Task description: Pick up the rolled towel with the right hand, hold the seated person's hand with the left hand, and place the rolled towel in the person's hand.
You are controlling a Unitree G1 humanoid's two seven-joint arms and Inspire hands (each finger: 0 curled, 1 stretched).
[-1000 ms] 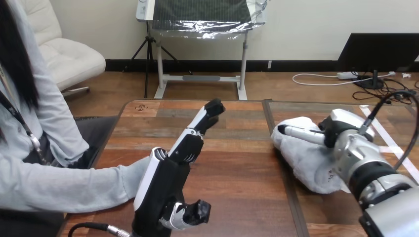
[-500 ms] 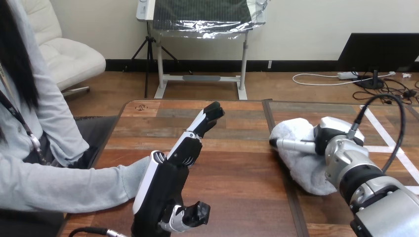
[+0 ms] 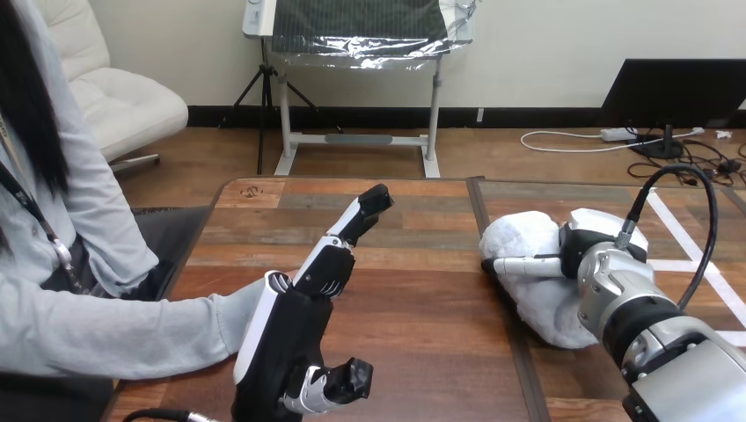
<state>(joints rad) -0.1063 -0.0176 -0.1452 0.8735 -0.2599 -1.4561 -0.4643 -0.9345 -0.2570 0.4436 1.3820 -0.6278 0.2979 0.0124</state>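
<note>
On the right part of the wooden table [image 3: 422,299] lies the rolled towel [image 3: 538,303], a white, loosely bundled roll resting on the boards just right of the seam that runs from far to near across the tabletop. Its long axis runs on a diagonal. One end points far and left, towards the middle of the table, and the other points near and right, towards the robot's right arm. The far-left end looks rounder and fuller, while the near-right end is partly hidden behind the arm.

The right hand [image 3: 591,246] sits on top of the towel at its far side, reaching leftward across the roll and touching the cloth. Whether it actually grips the towel or only lies on it cannot be told. Its silver forearm [image 3: 673,352] comes in from the near right corner.

Well apart from the towel, left of the seam at the near middle of the table, the left hand [image 3: 290,343] stands on edge, its white-shelled back turned left. It is open, with fingers [image 3: 352,221] stretched straight and pointing far and slightly right, and it holds nothing.

From the left side, the person's grey sleeve [image 3: 132,330] reaches in across the left edge of the table. Its cuff reaches the back of the left hand, and whether the two touch cannot be told.
</note>
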